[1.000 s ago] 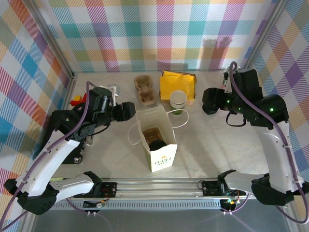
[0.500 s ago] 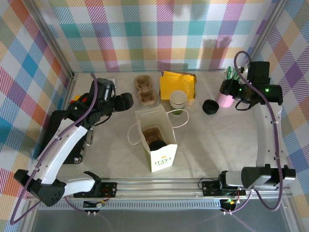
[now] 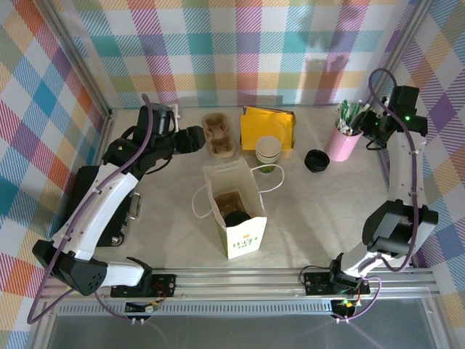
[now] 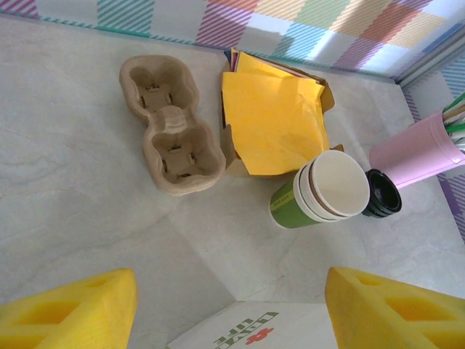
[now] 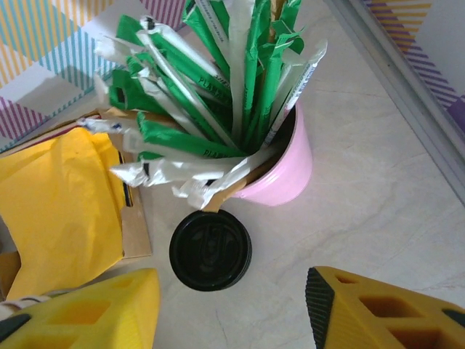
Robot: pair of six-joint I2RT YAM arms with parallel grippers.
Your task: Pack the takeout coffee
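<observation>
A white paper bag (image 3: pixel 243 236) stands open in the middle of the table. Inside it shows the round black lid of the takeout coffee (image 3: pixel 236 217), beside a brown cardboard insert; the cup below the lid is hidden. My left gripper (image 3: pixel 195 138) hovers open behind the bag, near the cardboard cup carrier (image 3: pixel 219 134). In the left wrist view, that gripper (image 4: pixel 232 314) holds nothing, with the bag's edge (image 4: pixel 247 331) below it. My right gripper (image 3: pixel 368 125) is at the back right beside the pink cup (image 3: pixel 341 143). In the right wrist view, it (image 5: pixel 232 305) is open and empty.
A stack of lidless cream-and-green cups (image 3: pixel 268 149) (image 4: pixel 320 190) and yellow napkins in a box (image 3: pixel 267 127) stand behind the bag. Loose black lids (image 3: pixel 317 160) (image 5: pixel 211 249) lie beside the pink cup (image 5: pixel 283 171) of green-and-white sticks. Checked walls close off the sides and the back.
My right arm has swung from the black lids to the back right, beyond the pink cup, its jaws narrowing somewhat. My left gripper has moved back toward the cup carrier.
</observation>
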